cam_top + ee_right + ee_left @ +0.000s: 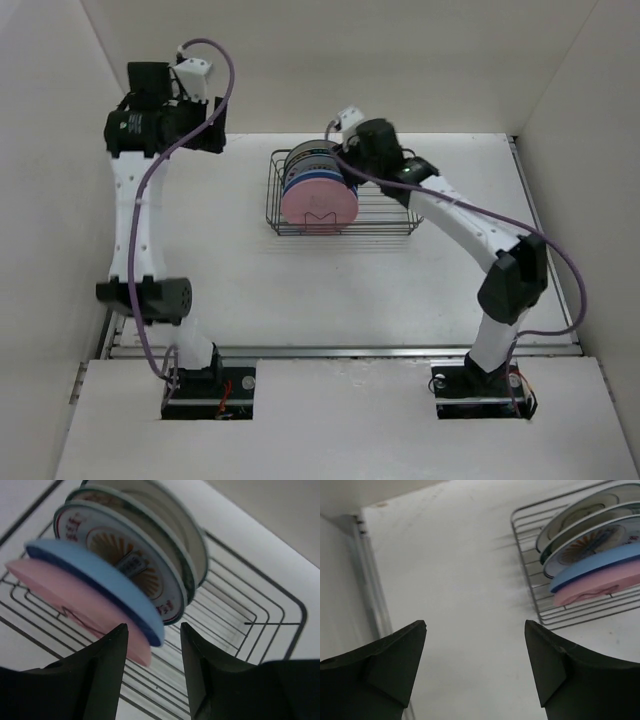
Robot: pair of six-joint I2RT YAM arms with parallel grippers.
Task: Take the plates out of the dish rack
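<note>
The dark wire dish rack [385, 222] stands at the table's back middle, with several plates on edge in its left half. The pink plate [320, 205] is nearest, then the blue plate [95, 577], the orange-patterned white plate [125, 562], the green-rimmed plate [186, 575] and a grey-white plate [192, 540]. My right gripper [154, 630] is open, its jaws just above the rims of the blue and pink plates [70, 600], holding nothing. My left gripper [475, 625] is open and empty, high above the table's back left; the rack [530, 575] shows at its right.
White walls enclose the table at the back and both sides. The rack's right half [240, 615] holds no plates. The right arm [470, 225] reaches over the rack from the right.
</note>
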